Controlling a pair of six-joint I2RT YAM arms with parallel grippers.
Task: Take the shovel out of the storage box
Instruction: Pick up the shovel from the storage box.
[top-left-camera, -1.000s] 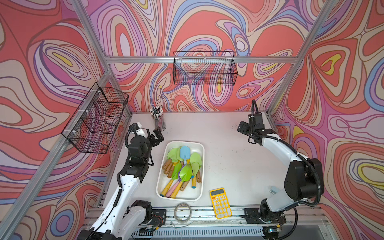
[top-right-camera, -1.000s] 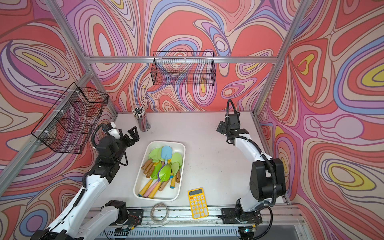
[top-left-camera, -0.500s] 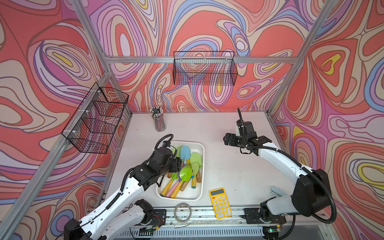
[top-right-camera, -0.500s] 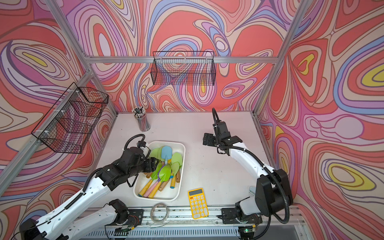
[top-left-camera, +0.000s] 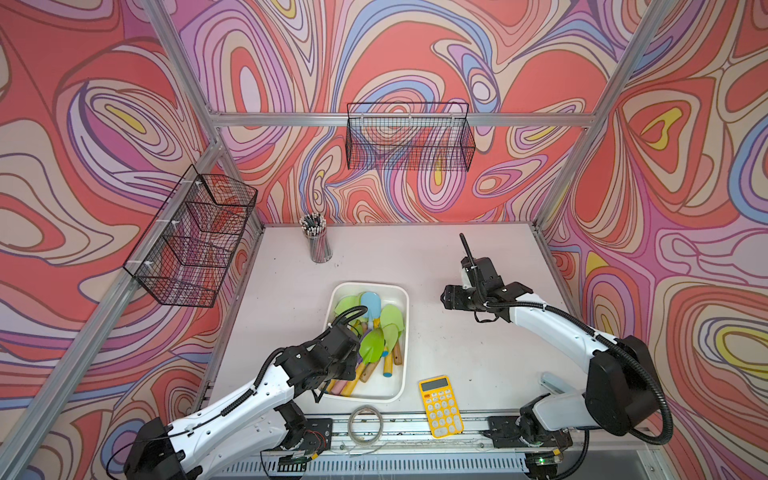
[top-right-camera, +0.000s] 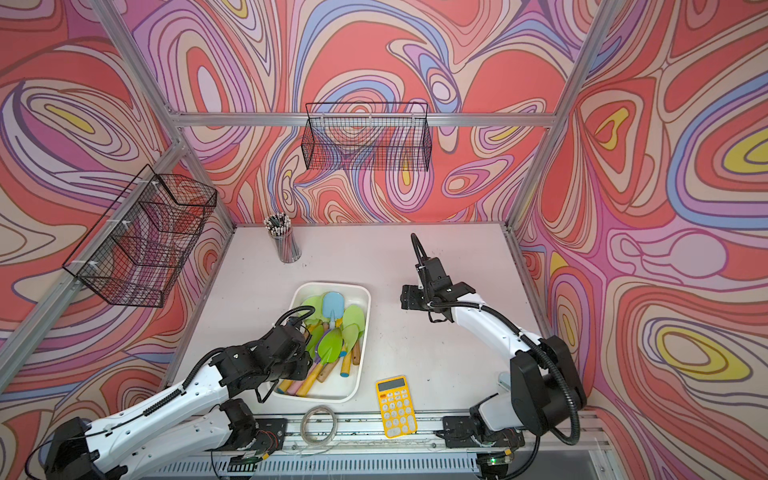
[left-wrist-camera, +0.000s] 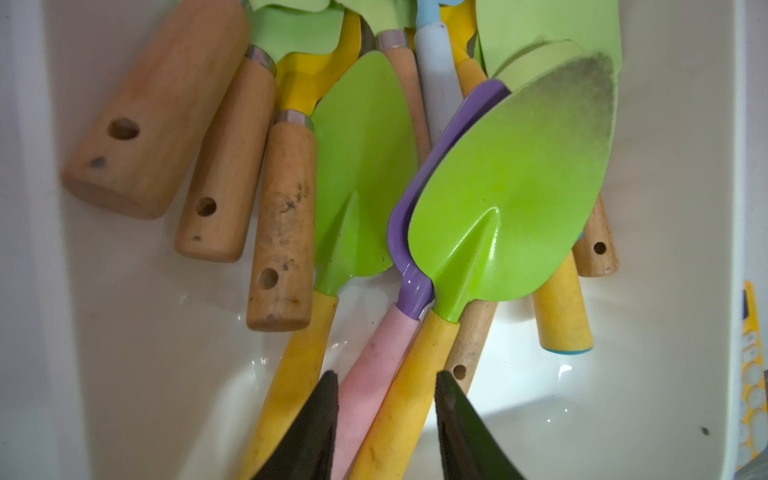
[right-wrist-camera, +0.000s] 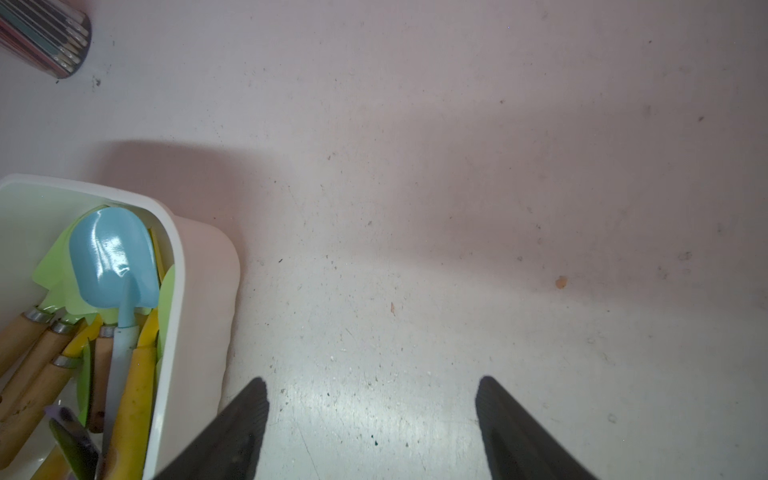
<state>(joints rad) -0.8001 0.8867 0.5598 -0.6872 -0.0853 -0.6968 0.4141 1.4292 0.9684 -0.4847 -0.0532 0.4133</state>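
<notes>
The white storage box (top-left-camera: 365, 285) (top-right-camera: 332, 285) lies front-centre on the table and holds several shovels with wooden, yellow and pink handles. My left gripper (left-wrist-camera: 384, 376) is down inside its near end. Its jaws stand narrow on either side of two handles lying together: the pink handle of a purple shovel (left-wrist-camera: 409, 286) and the yellow handle of a bright green shovel (left-wrist-camera: 511, 199) (top-left-camera: 372, 343). Whether the fingertips press on them does not show. My right gripper (right-wrist-camera: 372, 380) (top-left-camera: 446, 297) hovers open over bare table, right of the box, with nothing between its jaws.
A yellow calculator (top-left-camera: 440, 405) lies at the front, right of the box. A wire coil (top-left-camera: 365, 419) sits on the front rail. A pencil cup (top-left-camera: 318, 245) stands at the back left. Black wire baskets hang on the back wall (top-left-camera: 409, 137) and left wall (top-left-camera: 191, 237).
My left arm swung from the table's left edge into the box, and its jaws narrowed around the handles. My right arm moved from the back right toward the box, jaws slightly narrower.
</notes>
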